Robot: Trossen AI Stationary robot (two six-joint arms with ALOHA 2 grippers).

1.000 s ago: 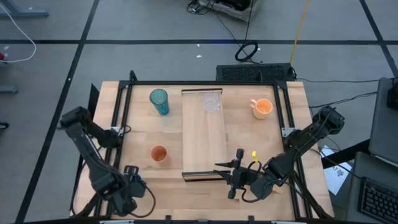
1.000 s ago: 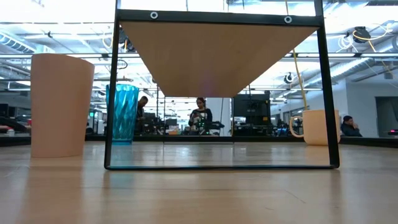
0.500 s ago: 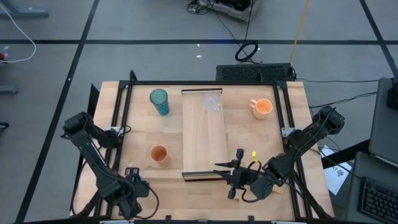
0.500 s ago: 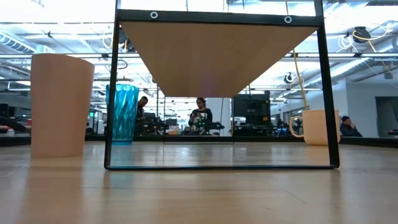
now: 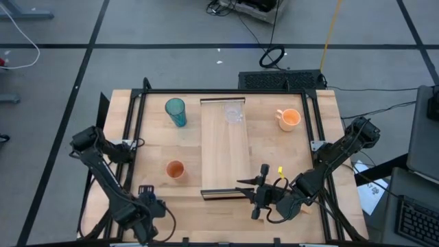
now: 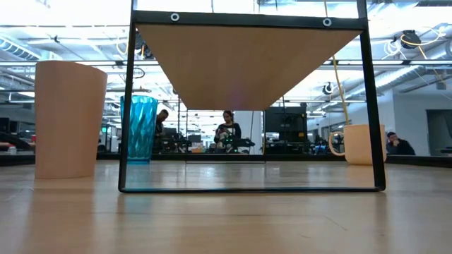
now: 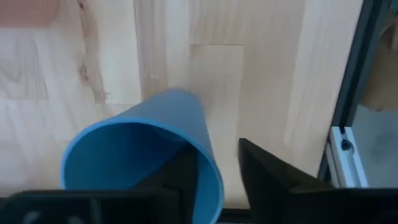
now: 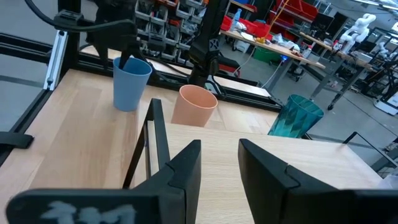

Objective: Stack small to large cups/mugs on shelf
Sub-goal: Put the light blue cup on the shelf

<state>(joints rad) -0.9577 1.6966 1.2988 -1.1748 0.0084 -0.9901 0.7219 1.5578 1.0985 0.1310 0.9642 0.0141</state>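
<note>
At the near left corner of the table [image 5: 158, 144], on the arms' own side, the left gripper [image 7: 214, 163] hangs over the blue cup [image 7: 143, 155]. Its jaws straddle the cup's wall, one finger inside the mouth and one outside. A sliver of gap shows beside the outer finger, so I judge them parted rather than clamped. The cup stands upright, mouth up, a smooth matte tapered cone that looks like light plastic (a thin wall, likely to flex under a hard pinch). What the coming move turns on is that the shelf [image 5: 224, 158] lies off toward the table's middle from this cup. It is a long pale wood plank on a thin dark frame, its long axis running from the arms' side to the far side. The left arm is plainly the nearer one to the cup. The right gripper [image 5: 245, 190] waits just beside the shelf's near end, jaws part open and holding nothing. On the shelf's far end sits a clear glass cup [image 5: 234, 113], the only vessel up there. The ribbed teal tumbler [image 5: 175, 111] stands on the table left of it, and the orange handled mug [image 5: 290, 119] to its right. A small orange cup [image 5: 175, 169], plain and matte, stands between the blue cup and the shelf, near the shelf's left edge and close to any straight path across.
</note>
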